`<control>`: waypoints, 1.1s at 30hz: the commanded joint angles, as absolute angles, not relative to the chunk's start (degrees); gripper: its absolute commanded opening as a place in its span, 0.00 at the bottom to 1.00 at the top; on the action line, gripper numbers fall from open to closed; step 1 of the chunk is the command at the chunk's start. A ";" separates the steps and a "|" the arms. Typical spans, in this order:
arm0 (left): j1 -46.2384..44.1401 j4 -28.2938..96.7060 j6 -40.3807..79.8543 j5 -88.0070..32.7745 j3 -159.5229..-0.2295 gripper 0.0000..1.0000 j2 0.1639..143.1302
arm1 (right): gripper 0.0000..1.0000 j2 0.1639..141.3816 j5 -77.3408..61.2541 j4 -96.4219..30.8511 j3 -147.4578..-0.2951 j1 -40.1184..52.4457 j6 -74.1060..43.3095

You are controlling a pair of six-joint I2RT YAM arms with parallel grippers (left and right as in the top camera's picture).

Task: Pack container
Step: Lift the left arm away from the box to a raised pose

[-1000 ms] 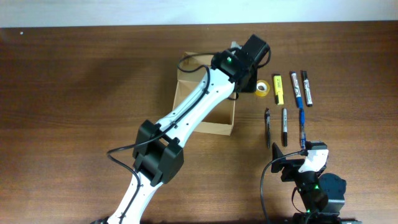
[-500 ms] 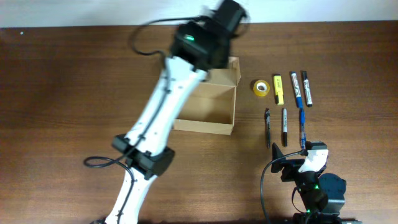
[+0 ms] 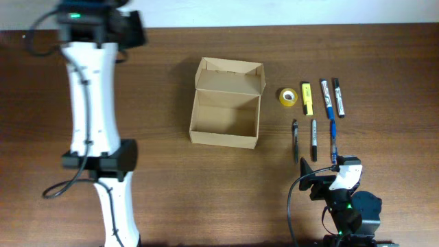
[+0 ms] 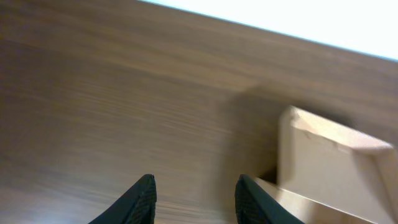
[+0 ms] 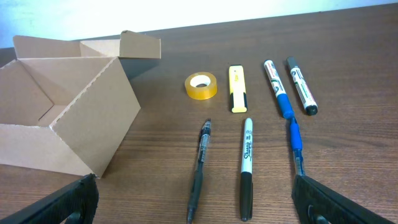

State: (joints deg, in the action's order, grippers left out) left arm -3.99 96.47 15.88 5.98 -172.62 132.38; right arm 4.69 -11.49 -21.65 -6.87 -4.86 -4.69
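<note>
Lid-open container [image 3: 224,137], Sharpie-branded marker [image 5: 246,155] nearby, left gripper [image 4: 196,183] released, right gripper [image 5: 194,186] released wide

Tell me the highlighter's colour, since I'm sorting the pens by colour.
Yellow. The highlighter shows best in the right wrist view, lying just right of the tape roll.

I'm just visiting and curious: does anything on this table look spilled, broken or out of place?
Nothing stands out. The cardboard box stands open and undamaged, and the tape roll, highlighter, markers and pens lie in tidy rows beside it.
</note>
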 commanded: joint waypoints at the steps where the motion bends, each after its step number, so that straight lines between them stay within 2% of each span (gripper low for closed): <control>1: -0.56 96.68 10.46 5.67 -173.03 0.41 125.25 | 0.99 4.21 -10.96 -21.61 -6.44 -4.51 -4.95; 7: 4.49 96.68 7.57 12.32 -163.81 0.42 116.86 | 0.99 4.21 -10.96 -21.61 -6.44 -4.51 -4.95; 10: 6.61 96.68 7.38 12.34 -155.39 0.49 113.56 | 0.99 4.21 -10.96 -21.61 -6.44 -4.51 -4.95; 14: 8.73 96.68 7.38 11.18 -145.95 0.67 112.84 | 0.99 4.21 -10.96 -21.61 -6.44 -4.51 -4.95; 18: 8.86 96.57 7.38 11.84 -138.93 0.99 112.86 | 0.99 4.21 -10.96 -21.61 -6.44 -4.51 -4.95; 33: 8.91 95.39 7.38 11.81 -131.81 1.00 112.86 | 0.99 4.21 -11.44 -21.45 -6.44 -4.51 -4.97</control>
